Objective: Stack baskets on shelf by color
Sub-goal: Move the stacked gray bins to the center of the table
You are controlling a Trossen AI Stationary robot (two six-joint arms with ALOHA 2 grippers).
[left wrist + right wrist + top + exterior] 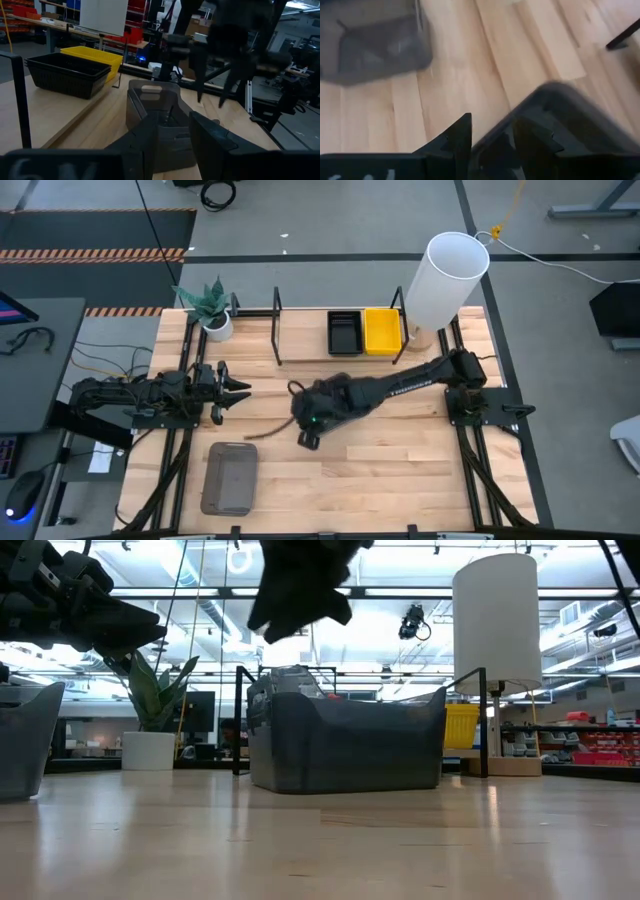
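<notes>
A smoky-grey basket [345,745] rests on its base at mid-table, also seen in the left wrist view [152,107]. My right gripper [214,97] hovers open just above it, fingers pointing down. In the right wrist view the basket's rim [570,125] shows beyond the right gripper [492,145]. My left gripper [240,390] is open, level, to the basket's left. A second grey basket [230,478] lies near the table's near-left corner. A black basket [345,332] and a yellow basket [382,330] sit side by side on the shelf [300,335].
A tall white cylinder [445,280] stands at the shelf's right end, and a potted plant [213,310] at its left. Thin black uprights [485,720] frame the shelf. Bare wood [400,470] lies toward the near right.
</notes>
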